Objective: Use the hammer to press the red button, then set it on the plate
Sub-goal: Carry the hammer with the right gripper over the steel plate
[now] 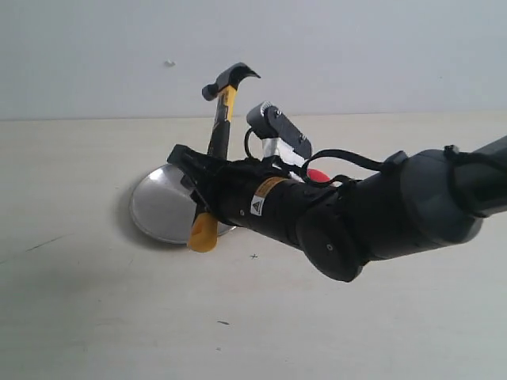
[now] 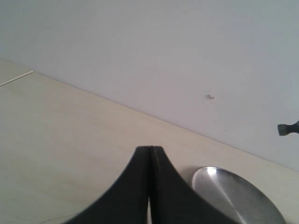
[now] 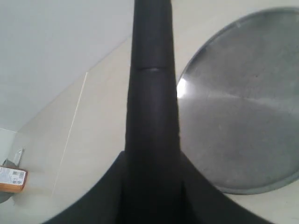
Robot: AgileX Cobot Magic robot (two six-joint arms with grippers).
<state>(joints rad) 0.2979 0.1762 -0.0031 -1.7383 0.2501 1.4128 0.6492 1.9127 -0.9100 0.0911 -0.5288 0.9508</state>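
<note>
The claw hammer (image 1: 219,136), black-handled with yellow neck and end, stands upright, clenched in my right hand (image 1: 202,178), its head above and the round silver metal plate (image 1: 154,210) just beside.

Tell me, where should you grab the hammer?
Grab the hammer by its black handle, midway, coming from the side, as the right gripper does. It stands nearly upright, head up; the handle is slim and straight, so jaws close across it.

Bright, soft, even light. Glare spot on the plate (image 3: 233,116) near the right claw (image 3: 152,196). Faint shadow on the bench (image 1: 95,317) below the claw. Blurred up close: hammer (image 3: 152,93) handle.
</note>
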